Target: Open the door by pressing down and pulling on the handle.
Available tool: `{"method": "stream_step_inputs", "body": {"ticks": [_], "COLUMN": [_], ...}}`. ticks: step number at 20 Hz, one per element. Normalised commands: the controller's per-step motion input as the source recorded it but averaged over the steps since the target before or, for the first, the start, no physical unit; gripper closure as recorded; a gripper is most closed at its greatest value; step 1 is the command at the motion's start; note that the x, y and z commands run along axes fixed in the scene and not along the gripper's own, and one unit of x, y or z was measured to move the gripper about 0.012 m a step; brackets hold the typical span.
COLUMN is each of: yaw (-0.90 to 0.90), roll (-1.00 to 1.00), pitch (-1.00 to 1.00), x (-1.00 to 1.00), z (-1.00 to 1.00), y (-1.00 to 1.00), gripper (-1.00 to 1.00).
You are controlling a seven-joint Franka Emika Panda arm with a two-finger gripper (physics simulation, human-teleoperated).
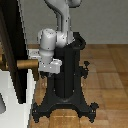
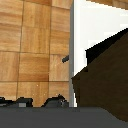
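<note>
While the arm (image 1: 50, 39) bends down from above, its gripper (image 1: 38, 64) sits at the outer end of the handle (image 1: 26, 65), on the exterior view's left side of the black pedestal (image 1: 67, 80). That tan bar sticks out level from the dark door (image 1: 12, 45), which stands tall at the exterior view's left edge on a white tabletop. Gripper and handle look to be touching or just beside each other, but I cannot tell how far the jaws are apart or whether they hold the bar. From the wrist view, the door (image 2: 107, 75) appears as a dark brown slab against white, with the wooden floor (image 2: 30, 50) alongside; the handle is not clear there.
</note>
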Motion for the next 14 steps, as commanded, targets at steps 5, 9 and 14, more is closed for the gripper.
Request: {"method": "stream_step_inputs", "body": {"ticks": [5,9,14], "yaw": [0.0,0.0,0.0], "roll": [0.0,0.0,0.0], "pitch": [0.0,0.0,0.0], "x": [0.0,0.0,0.0], "z": [0.0,0.0,0.0], "y": [1.0,1.0,1.0], "gripper": [-1.0,-1.0,-1.0]}}
